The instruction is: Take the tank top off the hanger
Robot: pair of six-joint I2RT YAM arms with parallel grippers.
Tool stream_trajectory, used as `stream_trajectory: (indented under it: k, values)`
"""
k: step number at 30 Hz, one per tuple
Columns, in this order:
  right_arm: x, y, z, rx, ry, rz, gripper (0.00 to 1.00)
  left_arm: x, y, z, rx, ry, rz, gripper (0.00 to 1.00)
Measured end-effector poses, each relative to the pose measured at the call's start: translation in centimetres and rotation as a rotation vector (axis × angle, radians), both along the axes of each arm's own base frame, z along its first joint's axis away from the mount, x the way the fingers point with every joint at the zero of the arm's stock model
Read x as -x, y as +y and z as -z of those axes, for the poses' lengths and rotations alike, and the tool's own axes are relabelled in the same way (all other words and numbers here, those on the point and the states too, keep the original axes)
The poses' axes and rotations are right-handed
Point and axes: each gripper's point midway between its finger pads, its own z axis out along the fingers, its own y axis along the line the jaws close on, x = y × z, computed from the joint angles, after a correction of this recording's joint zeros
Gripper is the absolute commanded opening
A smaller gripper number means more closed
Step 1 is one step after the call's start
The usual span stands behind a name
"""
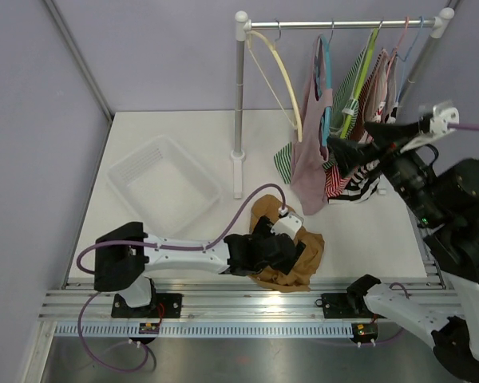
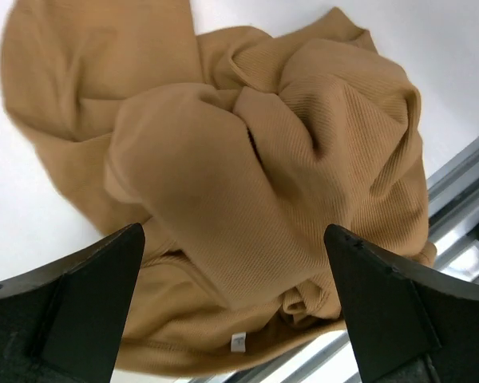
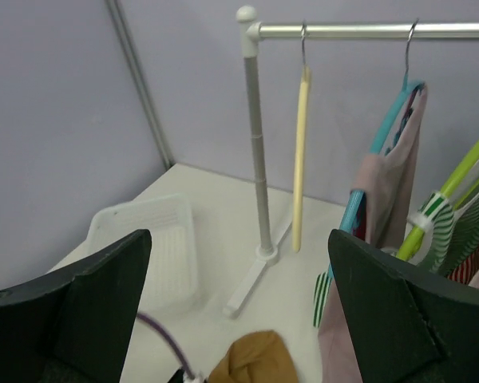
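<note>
A tan tank top [image 1: 306, 249] lies crumpled on the table near the front edge, off any hanger; it fills the left wrist view [image 2: 263, 159]. My left gripper [image 1: 291, 255] hovers just over it, open and empty [image 2: 233, 231]. A bare yellow hanger [image 1: 283, 76] hangs at the left end of the rail [image 1: 343, 24]. My right gripper [image 1: 353, 137] is open and empty in the air [image 3: 239, 235], in front of the hanging clothes. A pink top [image 1: 307, 159] hangs on a blue hanger [image 1: 326, 80] beside it.
A white basket [image 1: 164, 183] sits at the left of the table. The rack's pole [image 1: 239, 96] stands mid-table. Green, striped and pink garments [image 1: 359, 88] hang at the rail's right. The metal base rail [image 1: 247, 303] runs right by the tan top.
</note>
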Motion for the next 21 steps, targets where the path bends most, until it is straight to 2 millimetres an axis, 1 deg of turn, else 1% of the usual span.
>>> stream_trajectory:
  k: [3, 5, 8, 10, 12, 13, 14, 15, 16, 17, 18, 21]
  values:
    - [3.5, -0.3, 1.9, -0.013, 0.0, -0.091, 1.0, -0.1, -1.0, 1.8, -0.036, 0.009, 0.011, 0.99]
    - [5.2, -0.1, 4.3, -0.002, 0.03, -0.152, 0.99, -0.1, -1.6, 3.1, -0.059, 0.017, 0.018, 0.99]
    - [6.6, 0.2, 7.3, 0.02, 0.082, -0.207, 0.99, 0.0, -2.3, 5.0, -0.092, 0.031, 0.028, 0.99]
    - [7.3, 0.3, 8.7, 0.03, 0.113, -0.23, 1.0, 0.1, -2.7, 6.5, -0.115, 0.045, 0.035, 0.99]
    - [7.8, 0.3, 9.4, 0.031, 0.129, -0.247, 0.99, 0.3, -2.9, 7.5, -0.12, 0.058, 0.039, 0.88]
    - [8.1, 0.3, 9.5, 0.028, 0.131, -0.253, 1.0, 0.3, -3.1, 7.5, -0.109, 0.059, 0.041, 0.78]
    - [8.3, 0.3, 9.5, 0.023, 0.13, -0.26, 0.99, 0.3, -3.3, 7.4, -0.096, 0.063, 0.042, 0.62]
    - [8.6, 0.2, 9.5, 0.018, 0.127, -0.266, 1.0, 0.3, -3.6, 7.3, -0.081, 0.066, 0.041, 0.35]
    - [8.8, 0.2, 9.5, 0.014, 0.125, -0.273, 1.0, 0.4, -3.8, 7.3, -0.07, 0.068, 0.042, 0.19]
    - [9.1, 0.2, 9.6, 0.011, 0.122, -0.28, 0.99, 0.3, -3.9, 7.2, -0.066, 0.068, 0.042, 0.06]
    - [9.3, 0.2, 9.6, 0.008, 0.121, -0.286, 1.0, 0.4, -4.0, 7.2, -0.061, 0.072, 0.045, 0.0]
    - [9.4, 0.1, 9.7, 0.005, 0.12, -0.288, 0.99, 0.4, -3.6, 7.1, -0.068, 0.067, 0.043, 0.0]
